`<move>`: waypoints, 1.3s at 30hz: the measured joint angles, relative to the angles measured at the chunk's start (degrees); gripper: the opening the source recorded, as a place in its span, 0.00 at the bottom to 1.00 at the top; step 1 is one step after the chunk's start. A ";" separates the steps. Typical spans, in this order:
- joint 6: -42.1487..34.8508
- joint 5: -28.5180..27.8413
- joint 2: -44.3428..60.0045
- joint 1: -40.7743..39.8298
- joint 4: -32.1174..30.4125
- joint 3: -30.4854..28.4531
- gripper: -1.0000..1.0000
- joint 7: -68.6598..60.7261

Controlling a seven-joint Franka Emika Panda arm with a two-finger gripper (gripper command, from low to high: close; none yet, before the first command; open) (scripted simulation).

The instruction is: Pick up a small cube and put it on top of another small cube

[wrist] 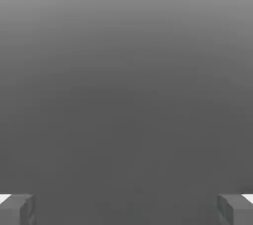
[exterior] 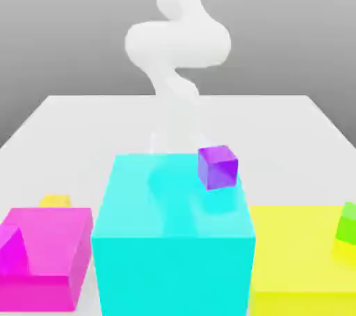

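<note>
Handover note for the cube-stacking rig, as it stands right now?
Gripper: open, holding nothing; its fingertips stand far apart in the hand view.
Small yellow cube: on the table behind the magenta block, at the exterior view's left, partly hidden by it.
Small purple cube: at the far right edge of the big cyan block; I cannot tell whether it rests on it or sits behind.
Small green cube: on the large yellow block, exterior view's right.
Done: nothing grasped or stacked.
Left: pick up the yellow cube, place it on another small cube.
</note>
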 joint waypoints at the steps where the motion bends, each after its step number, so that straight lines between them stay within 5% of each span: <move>1: 0.95 -1.23 1.57 -0.94 -0.93 -0.36 0.50 -0.52; 13: 11.12 -11.62 18.94 -10.57 -11.17 -8.84 0.50 -8.78; 22: 19.54 -11.90 31.58 -15.56 -19.02 -18.75 0.50 -20.39; 29: 26.76 0.28 41.66 -19.00 -25.44 -24.58 0.50 -38.21; 37: 38.32 22.58 57.30 -30.16 -23.84 -9.31 0.50 -56.40; 38: 39.22 23.29 58.38 -31.38 -23.64 -7.93 0.00 -57.01; 39: 39.22 23.29 58.38 -31.38 -23.64 -7.93 0.00 -57.01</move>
